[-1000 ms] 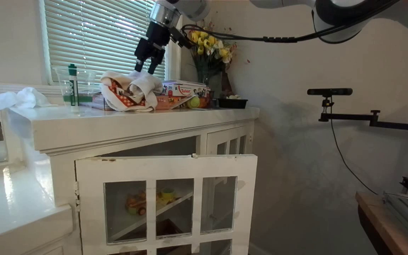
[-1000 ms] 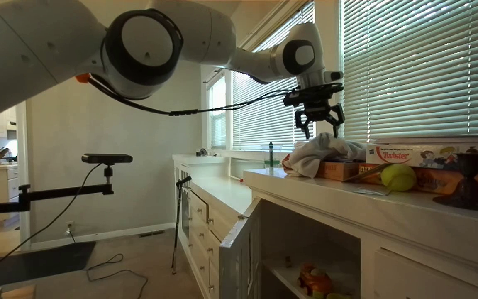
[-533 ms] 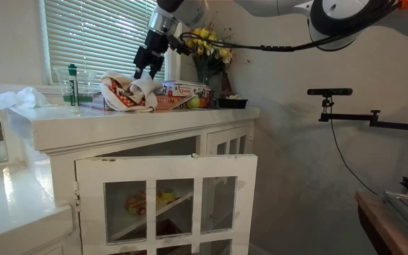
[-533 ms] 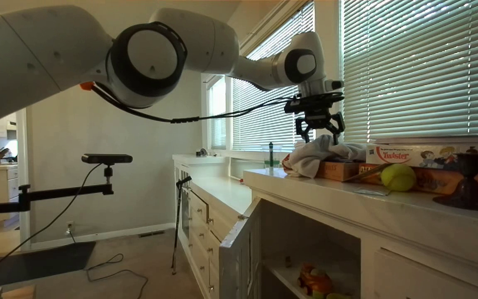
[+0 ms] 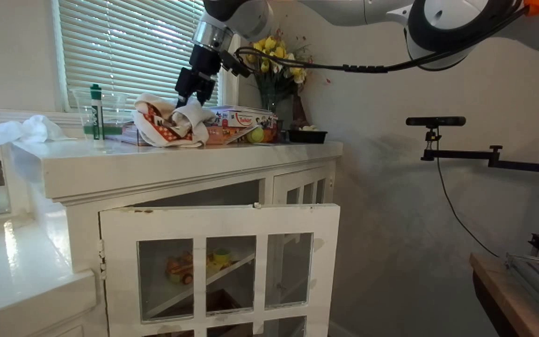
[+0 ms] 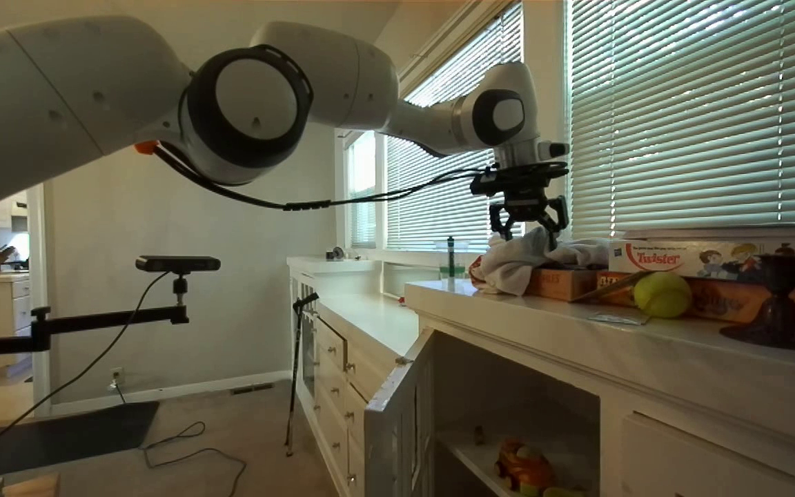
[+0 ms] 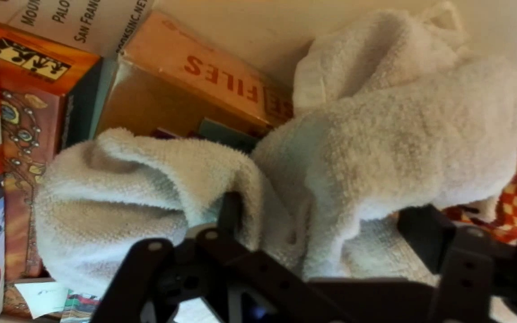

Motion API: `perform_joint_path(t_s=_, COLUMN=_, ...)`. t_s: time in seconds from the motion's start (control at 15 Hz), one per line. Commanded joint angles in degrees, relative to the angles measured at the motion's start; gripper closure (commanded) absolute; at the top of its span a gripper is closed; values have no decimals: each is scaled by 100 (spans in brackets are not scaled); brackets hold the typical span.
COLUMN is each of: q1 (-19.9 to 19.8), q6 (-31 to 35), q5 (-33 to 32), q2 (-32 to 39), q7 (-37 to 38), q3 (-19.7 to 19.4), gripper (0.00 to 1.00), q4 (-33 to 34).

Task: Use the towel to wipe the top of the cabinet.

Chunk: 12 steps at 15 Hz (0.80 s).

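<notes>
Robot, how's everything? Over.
Black two-fingered gripper open astride fold of red-patterned cream cloth towel. Towel bunched atop white wooden cabinet. Possibly obstructing: orange cardboard box.

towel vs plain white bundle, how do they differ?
The towel shows red-orange print; the white bundle shows none. The towel looks taller than the bundle. The gripper straddles part of the towel, jaws open; the bundle lies apart from it. Both are crumpled and whitish.

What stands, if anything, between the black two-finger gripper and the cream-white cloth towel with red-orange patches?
Nothing visible does: in the wrist view, a fold of the towel lies between the jaws of the gripper, which stand open. The orange cardboard box marked FILES shows at the towel's edge, outside them.
</notes>
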Motion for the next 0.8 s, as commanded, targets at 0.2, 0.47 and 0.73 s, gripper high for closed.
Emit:
perform_joint_path(t_s=0.2, q1=12, q6=-145, q5=11, q2=204, q7=193, q3=-3, gripper=61, q4=447)
perform_joint_path(t_s=0.47, q1=8, q6=-137, q5=29, q2=208, q7=235, q3=9, gripper=89, q4=450)
perform_joint_path(t_s=0.73, q1=6, q6=-155, q5=25, q2=190, q7=347, q3=-2, gripper=96, q4=457)
